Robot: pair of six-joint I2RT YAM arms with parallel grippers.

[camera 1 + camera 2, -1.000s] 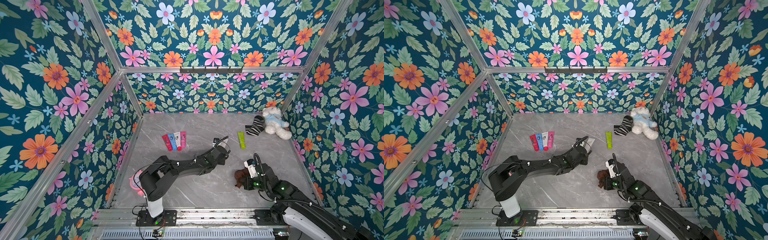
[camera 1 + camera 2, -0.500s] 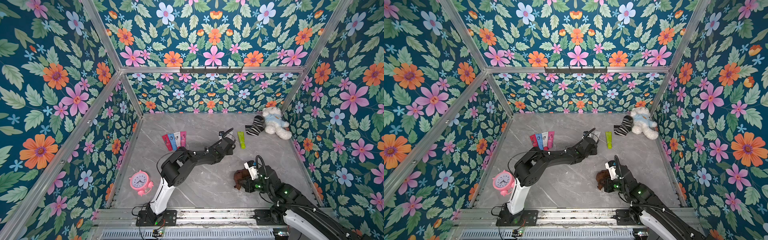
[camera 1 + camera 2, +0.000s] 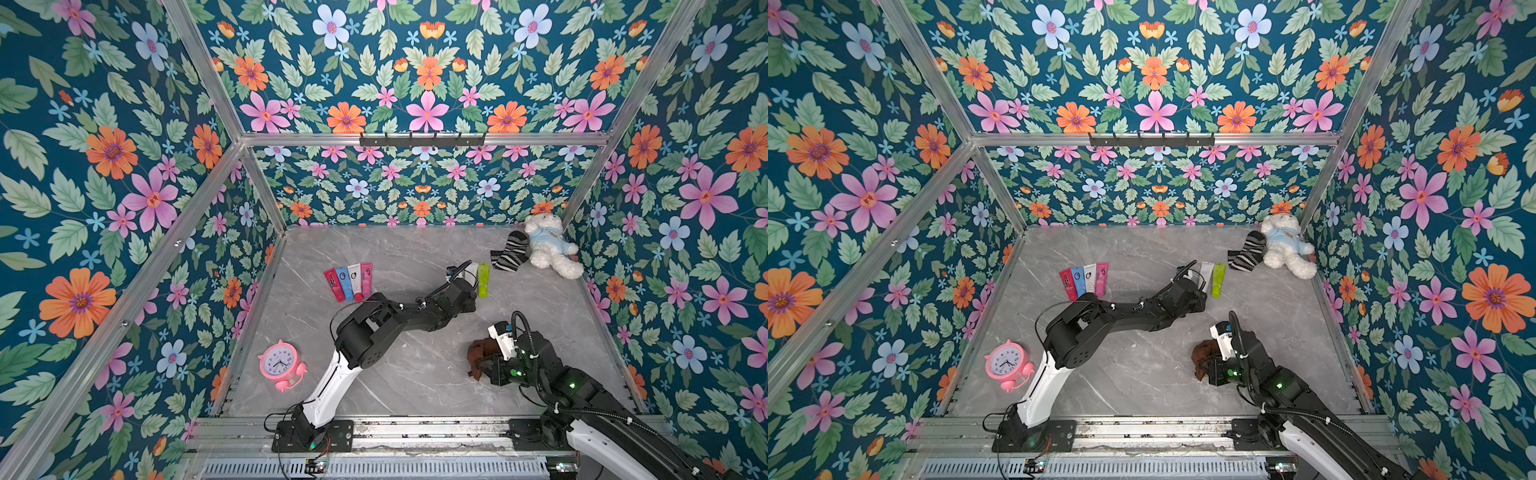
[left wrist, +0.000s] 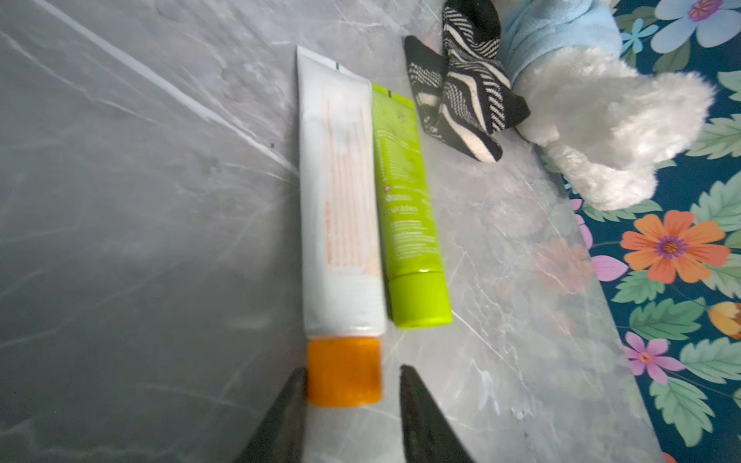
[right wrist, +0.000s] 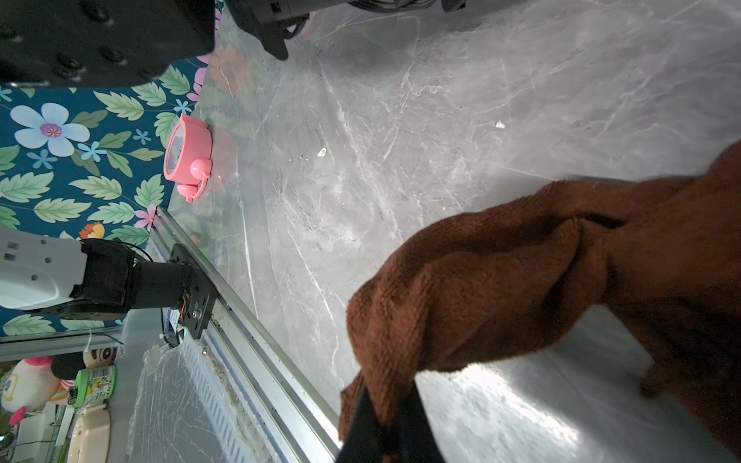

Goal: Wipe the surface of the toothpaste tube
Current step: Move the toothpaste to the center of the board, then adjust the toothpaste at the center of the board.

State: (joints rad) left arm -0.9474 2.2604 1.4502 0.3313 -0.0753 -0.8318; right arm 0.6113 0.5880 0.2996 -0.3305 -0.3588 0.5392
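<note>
seemingly the set-down of the white toothpaste tube (image 3: 1207, 270): in both top views flat on the table (image 3: 1142, 374), touching the green tube (image 3: 1218, 279), with the left end effector (image 3: 1201, 288) right at its cap end. right end effector (image 3: 1210, 368) well apart from the tube, clamped on the brown cloth (image 3: 1203, 353).

left wrist view: jaws parted, straddling the orange cap (image 4: 344, 371), one tip seemingly against it, the other just clear. best to draw straight back along the tube's axis, level, without dragging the cap or nudging the green tube.

right wrist view: cloth pinched tight between closed jaws, bunched above the table; tube out of sight here.
</note>
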